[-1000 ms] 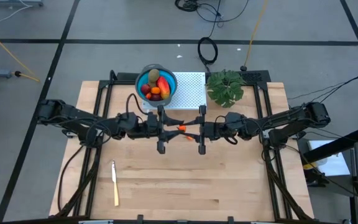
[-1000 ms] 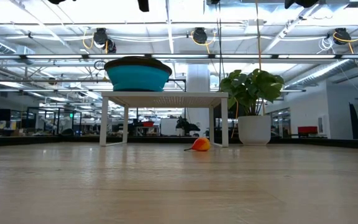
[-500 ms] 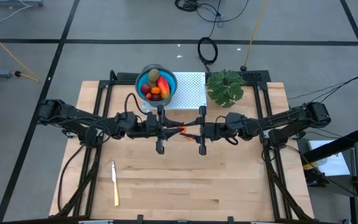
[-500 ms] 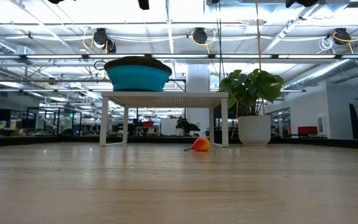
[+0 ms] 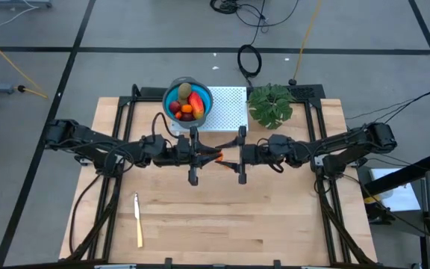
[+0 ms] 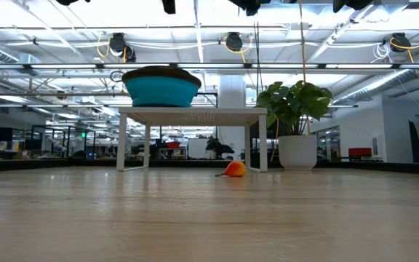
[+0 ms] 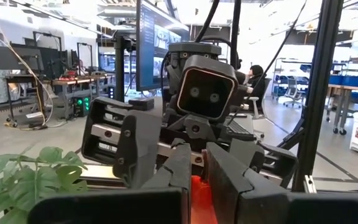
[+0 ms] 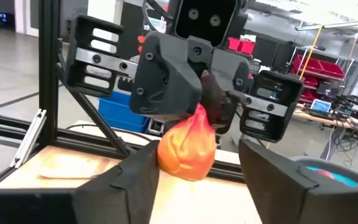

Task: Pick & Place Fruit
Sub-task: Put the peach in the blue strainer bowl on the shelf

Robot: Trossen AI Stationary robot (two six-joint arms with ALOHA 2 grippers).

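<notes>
My left gripper (image 7: 197,180) and my right gripper (image 8: 197,155) face each other above the table's middle. The left one is shut on a red-orange fruit piece (image 8: 186,149), which shows orange between the two grippers (image 5: 216,155) from above. The right gripper is open, its fingers standing to either side of that piece. The teal bowl (image 5: 175,95) holds more fruit (image 5: 187,107) and stands on a white stand (image 5: 228,110). Another small orange-red piece (image 6: 234,169) lies on the table by the stand's leg. My left gripper pinches the fruit piece by its red upper end (image 8: 199,117) between its two fingers (image 7: 180,168). The fingers come in level from the table's left. The piece is lifted clear, and its orange body hangs below the fingers.
A potted green plant (image 5: 270,104) stands to the right of the white stand. A cream-yellow knife (image 5: 137,219) lies on the near left of the wooden table (image 5: 275,217). Black frame rails (image 5: 114,119) run along the table's sides.
My right gripper has edged a little toward the table's left, closer to the left gripper and the held fruit piece.
</notes>
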